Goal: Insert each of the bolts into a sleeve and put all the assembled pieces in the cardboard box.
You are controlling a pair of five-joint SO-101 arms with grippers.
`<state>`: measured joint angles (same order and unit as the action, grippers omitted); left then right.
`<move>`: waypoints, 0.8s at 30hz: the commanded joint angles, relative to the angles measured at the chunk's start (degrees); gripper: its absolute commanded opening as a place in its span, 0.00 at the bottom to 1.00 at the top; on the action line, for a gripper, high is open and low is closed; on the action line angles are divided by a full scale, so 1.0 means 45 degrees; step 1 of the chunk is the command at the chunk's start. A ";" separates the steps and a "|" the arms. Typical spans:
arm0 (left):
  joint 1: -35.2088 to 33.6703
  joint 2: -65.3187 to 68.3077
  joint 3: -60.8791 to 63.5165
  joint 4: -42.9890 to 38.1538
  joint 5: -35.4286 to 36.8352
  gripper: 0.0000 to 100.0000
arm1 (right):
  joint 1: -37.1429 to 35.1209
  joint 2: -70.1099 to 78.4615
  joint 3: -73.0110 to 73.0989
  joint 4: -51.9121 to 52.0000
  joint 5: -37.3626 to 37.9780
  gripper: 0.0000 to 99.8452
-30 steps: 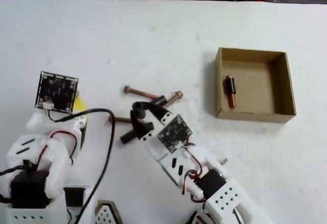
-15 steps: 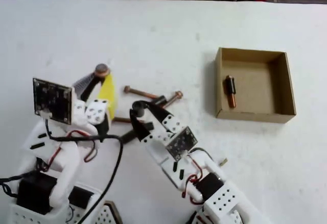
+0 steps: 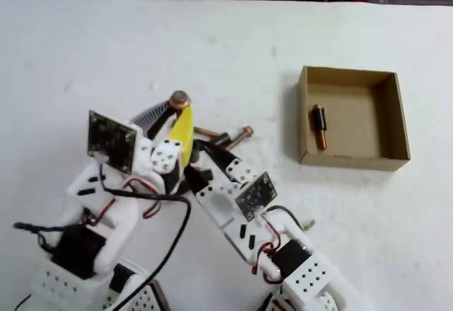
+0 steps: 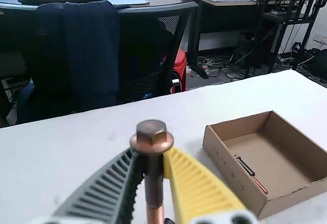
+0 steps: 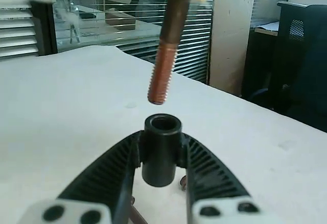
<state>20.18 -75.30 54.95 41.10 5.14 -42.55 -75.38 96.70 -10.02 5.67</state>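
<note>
My left gripper (image 4: 152, 169), with one grey and one yellow finger, is shut on a copper bolt (image 4: 152, 141) held upright, head on top. From above, the bolt head (image 3: 179, 100) sits over the left gripper (image 3: 173, 112). My right gripper (image 5: 162, 157) is shut on a black sleeve (image 5: 162, 132), standing with its bore facing up. The bolt's threaded tip (image 5: 159, 83) hangs just above the sleeve's mouth, slightly tilted, not touching it. The cardboard box (image 3: 306, 120) stands to the right with one assembled piece (image 3: 320, 127) lying inside.
Loose copper bolts (image 3: 239, 134) lie on the white table just beyond the two grippers, between them and the box. The right arm's body (image 3: 283, 254) runs to the front edge. A chair and desks (image 4: 102, 50) stand behind the table.
The left arm has lifted the bolt and swung it right, from the table's left side to just over the sleeve. The right gripper has barely shifted, still holding the sleeve.
</note>
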 commanded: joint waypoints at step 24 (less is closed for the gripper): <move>0.1182 -0.0147 0.0391 -0.1114 0.1192 0.02 | 0.0400 -0.0205 0.0098 -0.0400 -0.0195 0.02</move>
<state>24.57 -75.21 57.05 36.53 10.33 -41.23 -75.38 96.70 -10.02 5.58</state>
